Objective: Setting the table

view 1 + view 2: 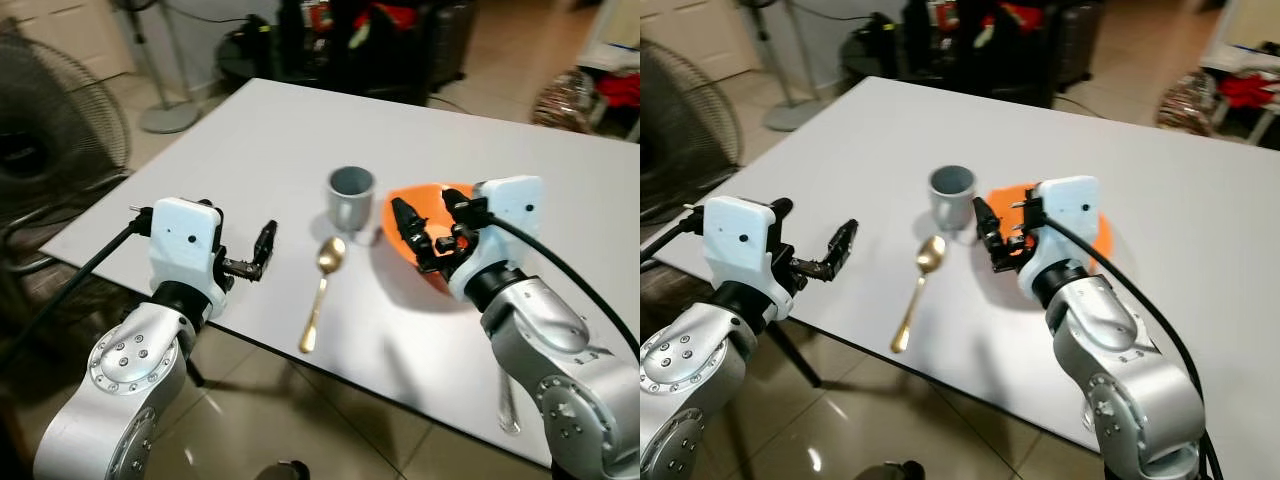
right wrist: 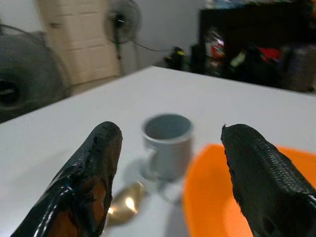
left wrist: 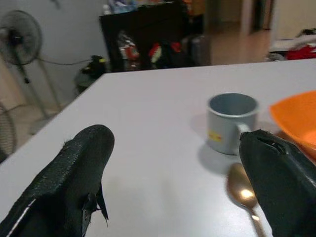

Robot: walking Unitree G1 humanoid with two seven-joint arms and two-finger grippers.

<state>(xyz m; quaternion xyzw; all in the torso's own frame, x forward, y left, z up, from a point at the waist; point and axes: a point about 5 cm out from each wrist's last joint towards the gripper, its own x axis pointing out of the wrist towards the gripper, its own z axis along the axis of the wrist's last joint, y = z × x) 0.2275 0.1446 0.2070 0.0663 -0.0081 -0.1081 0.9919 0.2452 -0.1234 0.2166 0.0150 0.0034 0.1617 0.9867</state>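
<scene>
Standing by: watching the robot leaning over the near edge of the white table [image 1: 250,140], both arms raised above it
Right gripper [image 1: 425,225]: hovering over the near rim of the orange bowl [image 1: 425,200], its two black fingers spread wide and gripping nothing; its fingertips are held above the rim
Left gripper [image 1: 262,250]: hanging well above the table near its front edge, off to the left of the spoon, its fingers parted as the left wrist view shows, and carrying nothing
Gold spoon [image 1: 322,290]: lying flat between the two grippers, bowl end pointing toward the mug and handle running back toward the table edge
Grey mug [image 1: 351,198]: standing upright just beyond the spoon, handle facing the robot, right beside the orange bowl on its left
Orange bowl: sitting on the table partly hidden behind the right wrist, close against the mug
Step in hand: seemingly arranging the place setting, with both arms held high and empty
Next move: likely calling for the right fingers lowering astride the bowl's rim and closing on it, taking care not to nudge the mug standing so close
Surroundings: a standing fan [image 1: 45,130] and dark cluttered shelving [image 1: 370,40] waiting beyond the table
</scene>
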